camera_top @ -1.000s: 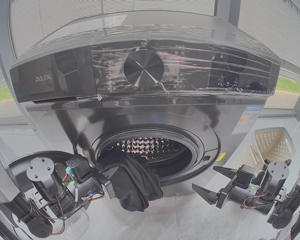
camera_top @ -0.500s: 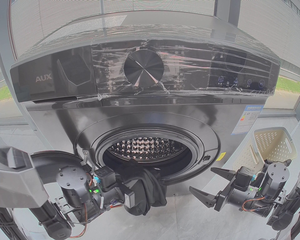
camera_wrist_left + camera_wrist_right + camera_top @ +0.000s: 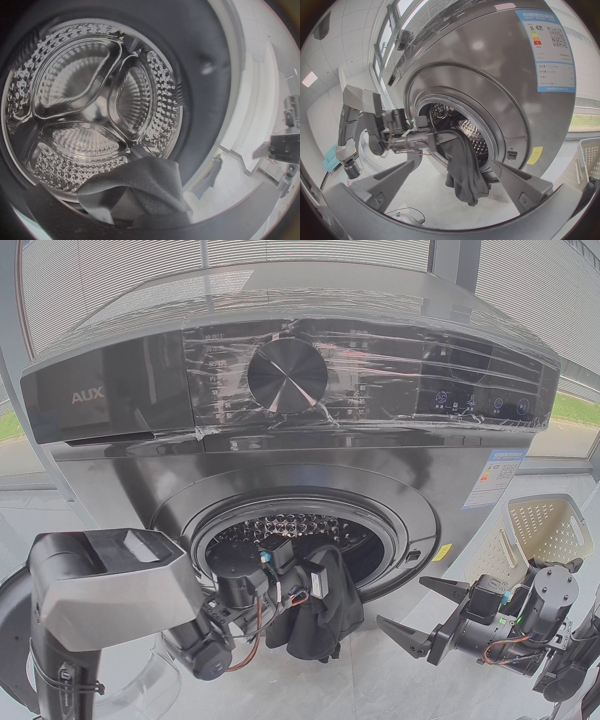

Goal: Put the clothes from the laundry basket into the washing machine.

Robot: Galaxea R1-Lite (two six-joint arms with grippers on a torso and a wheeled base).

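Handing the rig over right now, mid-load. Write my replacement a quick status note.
Left gripper: shut on the dark garment, at the drum mouth.
Right gripper: open, empty, low beside the laundry basket.
Garment: draped over the door rim, mostly hanging outside toward the floor; drum otherwise bare.
Done: garment is at the opening.
Left: push it fully inside, release, then check the basket, whose inside is partly hidden.

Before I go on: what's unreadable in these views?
Left gripper: head view, black garment covers its grip.
Laundry basket bottom: head view, right arm blocks it; right wrist view, edge cuts it.
Drum lower front: left wrist view, garment hides it.
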